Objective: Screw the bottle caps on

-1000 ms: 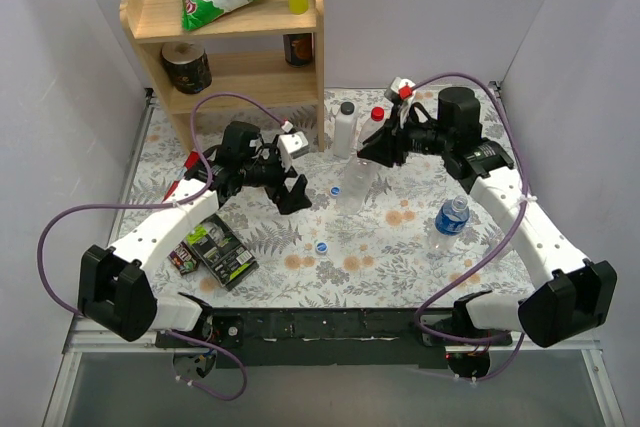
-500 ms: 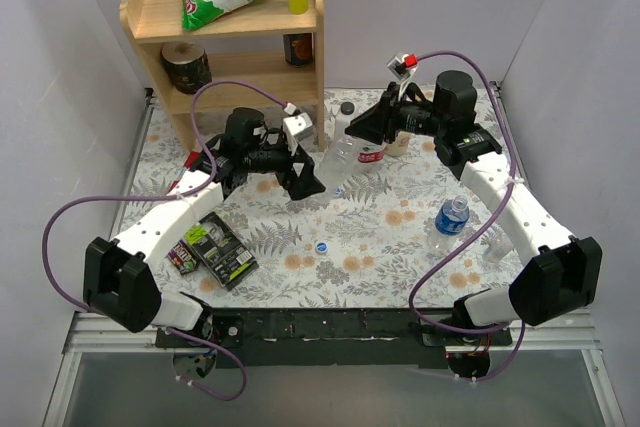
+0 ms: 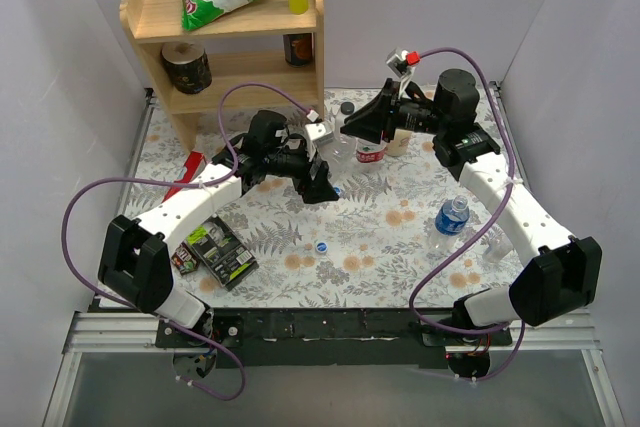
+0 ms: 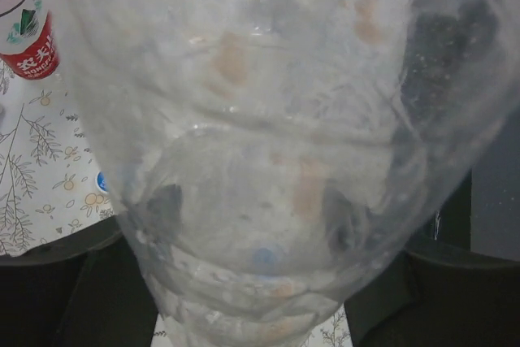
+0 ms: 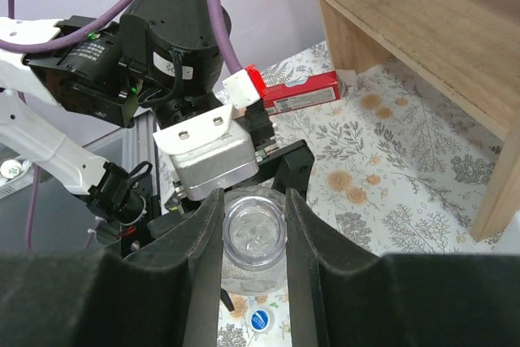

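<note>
Right jaws are clenched on the open neck of a clear bottle point(image 5: 254, 233). Left jaws grasp its body, and it hangs tilted above the counter point(image 3: 385, 247). A red-label bottle point(image 4: 28, 46) carries white characters, too small to read. Two caps show: one blue cap point(image 3: 321, 245) lies in the open, and a second blue cap point(image 5: 262, 320) lies under the held bottle.

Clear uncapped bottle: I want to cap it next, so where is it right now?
In the top view, the clear bottle is mid-table, its neck in the right tool and its body at the left tool, just left of the red-labelled bottle.
</note>
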Robot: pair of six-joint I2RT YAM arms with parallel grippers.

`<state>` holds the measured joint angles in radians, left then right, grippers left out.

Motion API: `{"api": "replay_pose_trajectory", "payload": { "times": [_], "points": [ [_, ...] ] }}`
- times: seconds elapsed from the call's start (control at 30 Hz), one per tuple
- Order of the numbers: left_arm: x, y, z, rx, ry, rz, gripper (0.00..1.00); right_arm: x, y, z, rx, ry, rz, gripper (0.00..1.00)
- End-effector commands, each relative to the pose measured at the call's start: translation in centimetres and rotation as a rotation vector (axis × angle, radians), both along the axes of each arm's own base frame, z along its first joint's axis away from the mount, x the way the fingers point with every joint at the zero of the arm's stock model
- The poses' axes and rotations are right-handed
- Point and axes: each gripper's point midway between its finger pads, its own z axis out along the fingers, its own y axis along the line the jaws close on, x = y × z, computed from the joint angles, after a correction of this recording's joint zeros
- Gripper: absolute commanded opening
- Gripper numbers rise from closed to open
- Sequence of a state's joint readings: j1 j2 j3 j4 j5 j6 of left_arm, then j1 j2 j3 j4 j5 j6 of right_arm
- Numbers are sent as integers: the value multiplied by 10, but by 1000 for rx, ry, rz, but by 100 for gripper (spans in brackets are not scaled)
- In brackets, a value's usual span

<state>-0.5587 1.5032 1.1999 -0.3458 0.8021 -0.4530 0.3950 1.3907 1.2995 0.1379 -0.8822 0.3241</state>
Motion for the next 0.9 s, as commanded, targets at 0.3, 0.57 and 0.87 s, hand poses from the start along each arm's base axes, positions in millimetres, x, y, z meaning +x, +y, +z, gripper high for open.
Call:
{"api": "replay_pose_trajectory", "payload": {
  "times": [0.3, 0.57, 0.87],
  "points": [
    [-13, -1, 20, -58, -46, -57, 33, -19, 4, 10, -23, -100, 100, 52],
    [-40, 43, 7, -30, -61, 95, 0, -41, -35, 13, -293, -254, 45, 65],
    [-41, 123, -4, -4, -34, 379, 0, -95, -24, -150, -625, -347, 401, 62]
  ]
}}
